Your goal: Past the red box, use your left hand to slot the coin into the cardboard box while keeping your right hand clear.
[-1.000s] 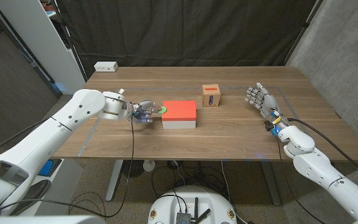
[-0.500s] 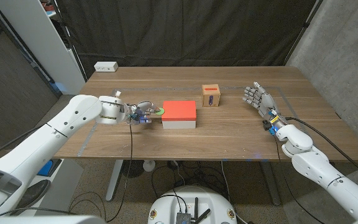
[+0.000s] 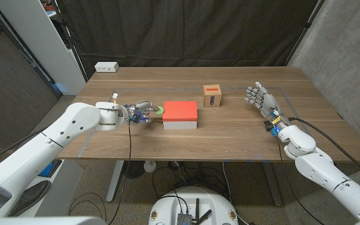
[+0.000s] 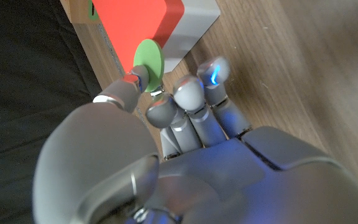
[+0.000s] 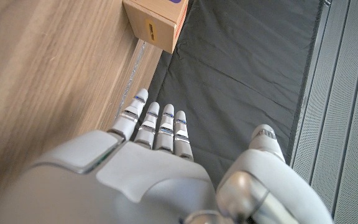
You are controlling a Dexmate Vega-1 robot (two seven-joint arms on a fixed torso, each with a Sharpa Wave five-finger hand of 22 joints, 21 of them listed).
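Your left hand [image 3: 139, 113] pinches the green coin [image 4: 148, 63] between thumb and fingertip, other fingers curled, just beside the red box [image 3: 180, 113]. The cardboard box [image 3: 212, 96] stands beyond. Your right hand [image 3: 260, 99] holds nothing, fingers extended, well apart.

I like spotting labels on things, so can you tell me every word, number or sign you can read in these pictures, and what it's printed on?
No text can be read anywhere.
Cardboard box: a purple label on its front, too small and blurred to read.
Red box: plain top, no print.
Green coin, pinched in the left hand: plain face, no marking.
White block at the table's far corner: dark spots, no legible letters.
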